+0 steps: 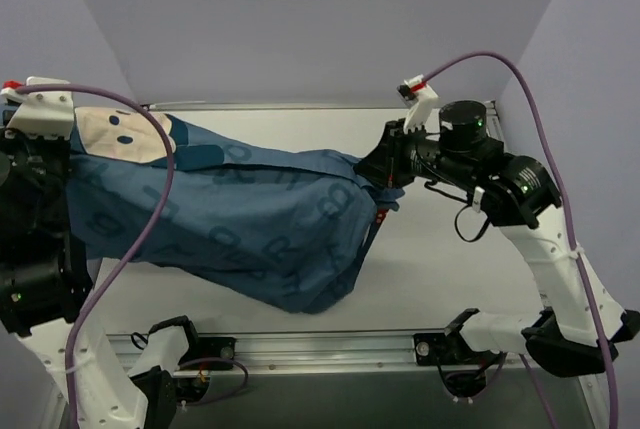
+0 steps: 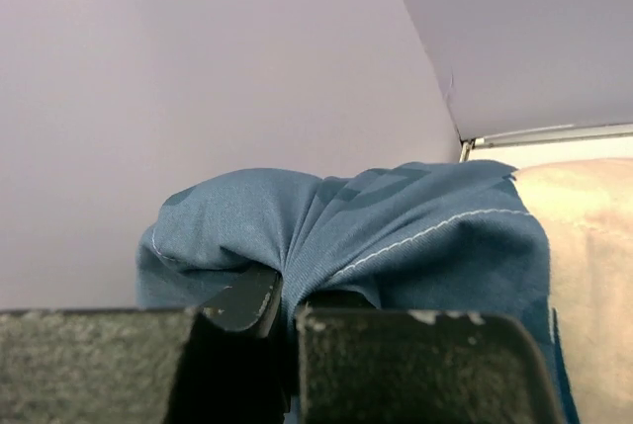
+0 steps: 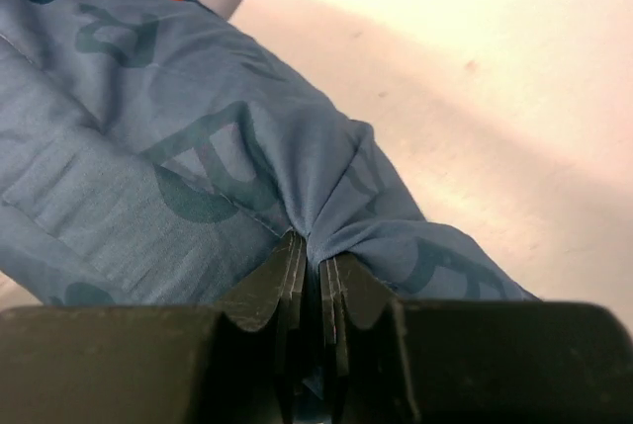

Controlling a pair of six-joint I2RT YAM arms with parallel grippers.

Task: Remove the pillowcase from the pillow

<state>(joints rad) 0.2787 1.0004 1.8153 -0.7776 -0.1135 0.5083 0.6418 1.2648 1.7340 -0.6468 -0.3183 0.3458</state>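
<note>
The blue pillowcase [image 1: 260, 214] hangs bulging above the table, stretched between both arms. A beige mouse face [image 1: 110, 134] shows at its left end. My left gripper [image 1: 72, 164] is shut on a bunched fold of the pillowcase [image 2: 396, 226] at that end; in the left wrist view the cloth puckers into the closed jaws of the gripper [image 2: 287, 296]. My right gripper [image 1: 372, 171] is shut on the pillowcase's right end, where the printed fabric [image 3: 148, 177] gathers between the jaws of that gripper [image 3: 315, 261]. The pillow is hidden inside the cover.
The white table [image 1: 450, 269] lies below, with a metal rail [image 1: 330, 344] along its near edge. Purple walls close in at the back and both sides. A purple cable [image 1: 150, 209] loops in front of the pillowcase's left part.
</note>
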